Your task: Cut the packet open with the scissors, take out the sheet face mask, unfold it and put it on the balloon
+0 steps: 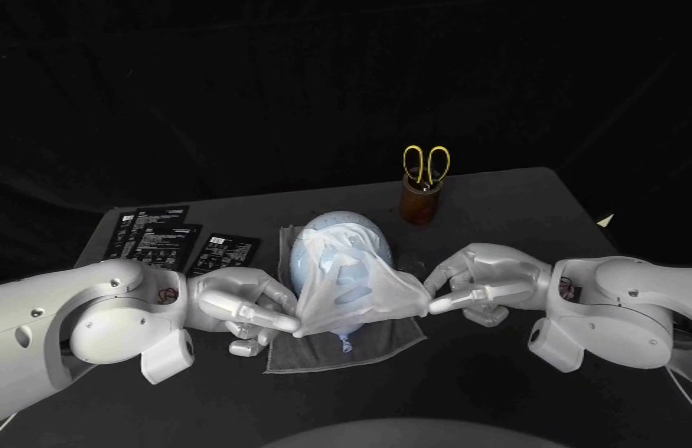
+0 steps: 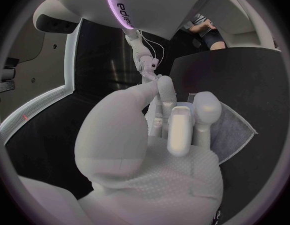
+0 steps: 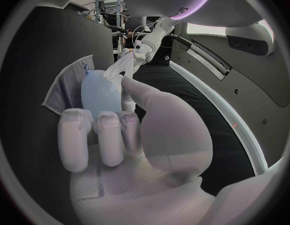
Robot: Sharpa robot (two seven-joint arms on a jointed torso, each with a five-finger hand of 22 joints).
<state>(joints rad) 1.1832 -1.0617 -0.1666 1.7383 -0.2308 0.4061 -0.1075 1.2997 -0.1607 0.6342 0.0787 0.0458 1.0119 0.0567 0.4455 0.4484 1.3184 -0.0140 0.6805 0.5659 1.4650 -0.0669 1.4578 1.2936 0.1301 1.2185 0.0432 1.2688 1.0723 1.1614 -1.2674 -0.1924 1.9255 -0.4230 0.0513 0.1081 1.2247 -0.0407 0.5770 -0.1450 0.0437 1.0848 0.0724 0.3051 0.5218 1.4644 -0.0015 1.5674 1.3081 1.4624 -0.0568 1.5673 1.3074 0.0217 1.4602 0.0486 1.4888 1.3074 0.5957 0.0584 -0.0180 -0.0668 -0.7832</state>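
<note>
Labels: black packets (image 1: 156, 232) w/ white print lie flat at left-centre of the head view. The text is too small to read, and I can't tell which one is cut.

Edges/room: the packets sit near the left edge of the bench (image 1: 505, 218). The far edge runs just behind a brown holder (image 1: 418, 206), right of centre, upper half. Scissors (image 1: 426, 165) w/ yellow handles stand upright in it. Bare black surface shows right of the holder out to the far-right corner, and also along the lower frame in front of both hands. A grey cloth (image 1: 353, 346) lies under the balloon, w/ its near edge toward the bottom of the frame.

Task item: the pale blue balloon (image 1: 335, 253) is at frame centre, lying on the cloth. The sheet mask (image 1: 372, 303), translucent white, is draped over its near half and pulled taut sideways between both hands.

Left hand (image 1: 245, 308), lower left: its fingers (image 1: 274, 320) pinch the mask's left edge and the rest are curled in. In the left wrist view the fingers (image 2: 179, 130) are bunched together above the cloth (image 2: 235, 130).

Right hand (image 1: 483, 283), lower right: its fingers (image 1: 454, 301) pinch the mask's right edge. In the right wrist view the hand (image 3: 120, 135) is just beside the balloon (image 3: 98, 92).
</note>
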